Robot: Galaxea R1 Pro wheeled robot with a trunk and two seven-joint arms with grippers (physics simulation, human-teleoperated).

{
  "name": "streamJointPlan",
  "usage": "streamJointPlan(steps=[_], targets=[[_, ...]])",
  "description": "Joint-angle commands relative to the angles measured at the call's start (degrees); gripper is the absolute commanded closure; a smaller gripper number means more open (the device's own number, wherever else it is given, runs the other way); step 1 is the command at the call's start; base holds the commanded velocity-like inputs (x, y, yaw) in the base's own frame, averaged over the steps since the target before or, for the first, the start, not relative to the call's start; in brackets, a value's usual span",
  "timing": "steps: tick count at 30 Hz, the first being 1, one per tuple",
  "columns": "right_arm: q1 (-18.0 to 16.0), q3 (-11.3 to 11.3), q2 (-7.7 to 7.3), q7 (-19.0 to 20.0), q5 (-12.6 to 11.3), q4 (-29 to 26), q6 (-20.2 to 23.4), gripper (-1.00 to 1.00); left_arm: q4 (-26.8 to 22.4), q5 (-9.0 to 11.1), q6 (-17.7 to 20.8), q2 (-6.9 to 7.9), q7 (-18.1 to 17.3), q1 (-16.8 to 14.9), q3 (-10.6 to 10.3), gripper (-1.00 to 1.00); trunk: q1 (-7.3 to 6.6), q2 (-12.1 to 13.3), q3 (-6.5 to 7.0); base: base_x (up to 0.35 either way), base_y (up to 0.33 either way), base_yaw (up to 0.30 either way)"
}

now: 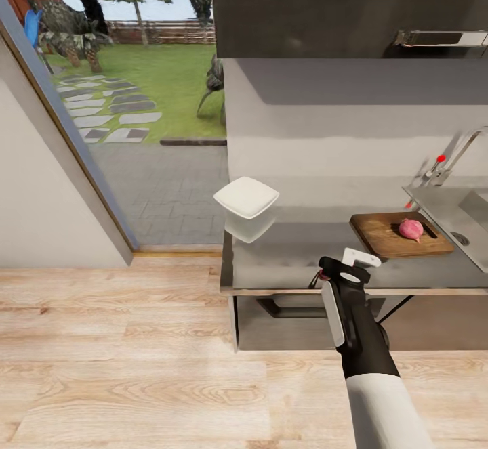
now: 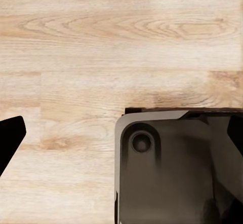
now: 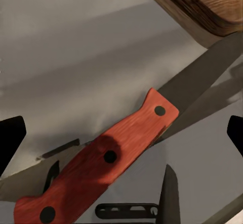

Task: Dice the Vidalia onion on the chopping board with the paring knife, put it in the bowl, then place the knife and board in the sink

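My right jaws hang over the near edge of the table, spread wide, with the paring knife lying flat beneath them. Its red handle sits between my two fingertips, neither touching it as far as I can tell, and the blade runs on toward the corner of the chopping board.

The risk I judge from here: the knife lies aslant to my jaws, so closing could catch one end of the handle and spin it, or nudge it off the near edge to the floor. A low grip might also scrape the table.

The onion rests on the board, just beside the sink; the bowl stands well apart at the far corner.

My left jaws hang open over the wooden floor.
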Motion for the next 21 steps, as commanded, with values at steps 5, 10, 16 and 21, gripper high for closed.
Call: streamJointPlan(steps=[5,10,16,21], targets=[[-0.04,-0.08,0.04,-0.17,-0.11,-0.18,0.30,-1.00,0.01,0.42,-0.11,0.07,0.22,-0.03,-0.22,-1.00,0.04,-0.10,-0.09,0.000,0.121,0.000],[-0.04,-0.10,0.04,-0.17,-0.11,-0.20,0.30,-1.00,0.03,0.42,-0.11,0.07,0.22,0.00,-0.22,-1.00,0.04,-0.10,-0.09,0.003,0.217,-0.020],[-0.04,-0.08,0.04,-0.17,-0.11,-0.21,0.30,-1.00,0.03,0.42,-0.11,0.07,0.22,-0.03,-0.23,-1.00,0.04,-0.10,-0.09,0.055,0.245,-0.165],[-0.04,-0.11,0.04,-0.17,-0.11,-0.21,0.30,-1.00,0.03,0.42,-0.11,0.07,0.22,-0.03,-0.25,-1.00,0.04,-0.10,-0.09,0.103,0.245,-0.245]])
